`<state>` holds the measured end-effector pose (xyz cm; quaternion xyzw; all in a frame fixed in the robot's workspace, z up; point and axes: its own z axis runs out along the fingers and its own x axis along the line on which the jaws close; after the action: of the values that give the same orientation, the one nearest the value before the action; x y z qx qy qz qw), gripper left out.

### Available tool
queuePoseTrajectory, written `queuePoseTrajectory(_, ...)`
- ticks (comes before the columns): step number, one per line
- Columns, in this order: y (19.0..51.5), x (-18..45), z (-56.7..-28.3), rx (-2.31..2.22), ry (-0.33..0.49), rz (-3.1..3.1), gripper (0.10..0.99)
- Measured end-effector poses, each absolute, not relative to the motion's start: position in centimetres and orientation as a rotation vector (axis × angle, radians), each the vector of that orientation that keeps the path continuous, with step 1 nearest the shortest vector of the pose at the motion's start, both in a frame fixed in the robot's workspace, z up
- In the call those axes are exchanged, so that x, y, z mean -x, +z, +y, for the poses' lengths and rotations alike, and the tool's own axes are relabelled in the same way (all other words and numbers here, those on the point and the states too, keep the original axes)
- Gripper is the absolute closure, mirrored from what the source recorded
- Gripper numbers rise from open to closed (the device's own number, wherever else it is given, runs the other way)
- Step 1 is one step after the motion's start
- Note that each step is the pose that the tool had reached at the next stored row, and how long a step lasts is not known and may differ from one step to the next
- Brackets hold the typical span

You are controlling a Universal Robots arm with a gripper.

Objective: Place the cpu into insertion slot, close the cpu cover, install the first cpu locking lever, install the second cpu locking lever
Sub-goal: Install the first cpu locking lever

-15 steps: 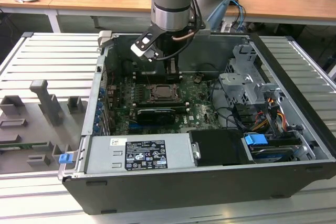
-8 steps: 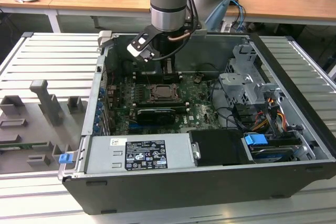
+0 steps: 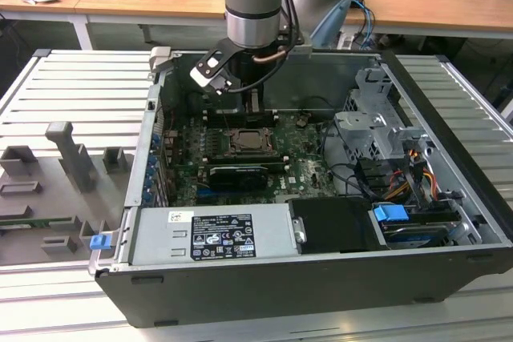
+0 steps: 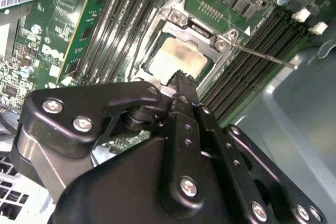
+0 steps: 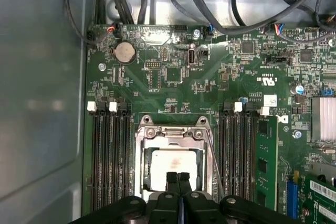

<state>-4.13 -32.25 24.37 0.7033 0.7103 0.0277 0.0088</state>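
Note:
The cpu [image 5: 173, 165] lies pale and square in the insertion slot [image 3: 251, 142] on the green board. The cpu cover [image 5: 171, 132] lies flat over it as a grey metal frame, and the chip shows through its cut-out centre. In the second wrist view the cpu [image 4: 181, 59] and cpu cover [image 4: 195, 27] appear just past the fingertips. A thin locking lever [image 4: 262, 56] sticks out from the socket corner over the memory slots; in the first wrist view this lever [image 5: 212, 153] runs beside the socket. My gripper [image 5: 177, 178] hangs just above the socket's edge, shut and holding nothing. The same gripper [image 3: 252, 106] is seen in the exterior view.
Black memory slots [image 5: 107, 156] flank the socket, with a green memory card [image 5: 265, 156] in one. Cables [image 5: 210, 3] cross the far end of the board. The case wall [image 5: 42, 103], power supply [image 3: 212, 234] and drive cage [image 3: 377, 130] hem the board in. Grey fixtures [image 3: 72, 158] stand outside the case.

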Motion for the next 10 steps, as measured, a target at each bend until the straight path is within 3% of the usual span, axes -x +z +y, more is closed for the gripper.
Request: queuePoseTrajectory(10, 24.81, 4.14, -32.25, -2.197, 0.085, 2.219, 0.980)
